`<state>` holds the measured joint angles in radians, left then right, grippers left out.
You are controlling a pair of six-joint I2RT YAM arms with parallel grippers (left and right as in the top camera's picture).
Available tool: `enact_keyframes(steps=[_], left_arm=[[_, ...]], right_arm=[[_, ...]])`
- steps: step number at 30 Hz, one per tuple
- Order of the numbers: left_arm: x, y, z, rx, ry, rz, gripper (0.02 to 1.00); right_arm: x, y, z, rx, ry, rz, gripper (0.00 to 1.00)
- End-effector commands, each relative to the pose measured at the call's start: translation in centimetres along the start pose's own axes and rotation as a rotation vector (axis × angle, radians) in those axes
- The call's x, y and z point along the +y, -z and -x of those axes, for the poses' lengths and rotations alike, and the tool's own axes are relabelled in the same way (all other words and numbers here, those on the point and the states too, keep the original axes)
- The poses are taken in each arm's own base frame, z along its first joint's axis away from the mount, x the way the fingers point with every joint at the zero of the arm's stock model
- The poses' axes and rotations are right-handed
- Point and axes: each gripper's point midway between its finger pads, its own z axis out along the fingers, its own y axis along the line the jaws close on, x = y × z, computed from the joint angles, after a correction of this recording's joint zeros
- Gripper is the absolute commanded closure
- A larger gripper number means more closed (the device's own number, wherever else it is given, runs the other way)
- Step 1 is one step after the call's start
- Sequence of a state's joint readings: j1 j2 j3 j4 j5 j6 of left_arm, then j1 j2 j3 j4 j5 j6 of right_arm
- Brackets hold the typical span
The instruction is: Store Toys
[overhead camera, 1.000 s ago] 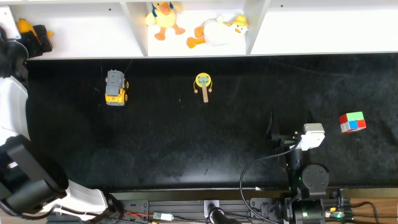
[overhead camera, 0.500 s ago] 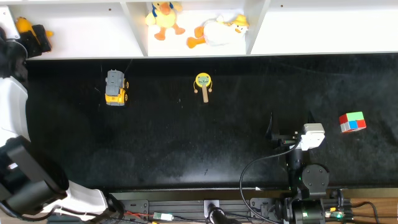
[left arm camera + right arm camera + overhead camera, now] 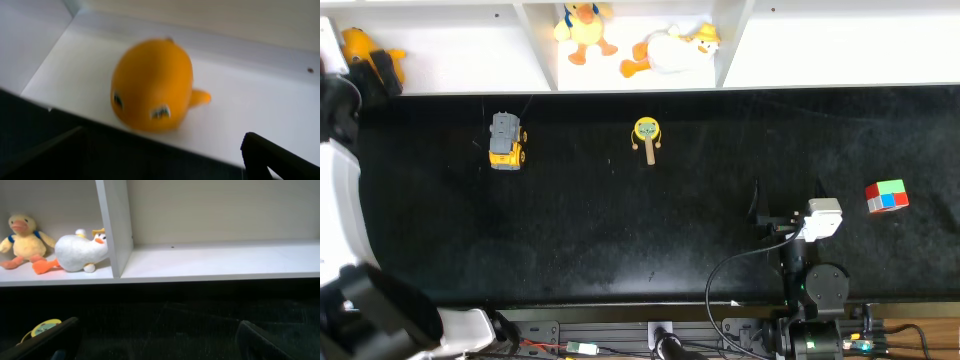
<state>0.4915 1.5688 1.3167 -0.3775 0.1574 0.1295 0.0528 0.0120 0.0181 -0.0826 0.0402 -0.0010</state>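
the left gripper (image 3: 165,136) is in the upper left corner of the top view, at the front lip of the white shelf unit (image 3: 460,60). its fingers are spread wide and hold nothing. just past them the smooth orange rounded toy (image 3: 152,85) rests on the floor of the leftmost compartment, close to the front edge, and neither finger touches it in the wrist view. the right gripper (image 3: 159,326) is well above the black mat (image 3: 620,230), lower right of centre in the top view. its fingers are also apart and empty, and it faces the shelf. in the middle compartment, top centre of the frame, a yellow plush duck (image 3: 582,28) sits upright. beside it a white plush goose with orange feet (image 3: 670,50) lies on its side against the divider. out on the mat, a grey and yellow toy truck (image 3: 505,140) stands in the upper left area. a small yellow round-headed rattle with a wooden handle (image 3: 647,137) lies near upper centre. a multicoloured cube (image 3: 887,196) sits at the far right, well apart from the right gripper.
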Motion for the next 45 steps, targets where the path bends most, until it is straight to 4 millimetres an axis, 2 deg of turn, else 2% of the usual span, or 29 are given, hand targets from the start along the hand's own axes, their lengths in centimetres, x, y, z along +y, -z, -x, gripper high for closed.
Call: enact_keyframes(steps=[1,4,9,12,14,17,21,27,34,45], left_arm=[[-0.7,3.9,-1.4,-0.011,0.006,0.000,0.020],[-2.1,6.3,-4.6,0.015,0.003,-0.018,0.020],[-5.8,9.7,-11.2,0.063,0.028,-0.101,0.023],[-7.9,10.5,-14.8,0.158,0.065,-0.147,0.023],[-9.8,10.6,-16.2,0.207,0.034,-0.195,0.020],[-12.4,10.2,-17.1,0.245,-0.039,-0.247,0.023],[-14.6,9.0,-18.4,0.305,-0.082,-0.282,0.020],[-15.1,6.6,-20.3,0.394,-0.072,-0.284,0.020],[-15.5,4.1,-19.4,0.341,-0.092,-0.283,0.023],[-14.6,1.4,-19.9,0.330,-0.204,-0.217,0.025]], right_arm=[[0.0,0.0,-0.4,0.001,0.003,0.004,0.005],[0.0,0.0,-0.4,0.001,0.003,0.003,0.007],[0.0,0.0,-0.4,0.001,0.003,0.003,0.005],[0.0,0.0,-0.4,0.001,0.003,0.003,0.003],[0.0,0.0,-0.3,0.000,0.003,0.004,0.005],[0.0,0.0,-0.3,0.000,0.003,0.004,0.005],[0.0,0.0,-0.4,0.001,0.003,0.004,0.005],[0.0,0.0,-0.3,0.000,0.003,0.003,0.005],[0.0,0.0,-0.4,0.001,0.003,0.003,0.005],[0.0,0.0,-0.4,0.001,0.003,0.003,0.003]])
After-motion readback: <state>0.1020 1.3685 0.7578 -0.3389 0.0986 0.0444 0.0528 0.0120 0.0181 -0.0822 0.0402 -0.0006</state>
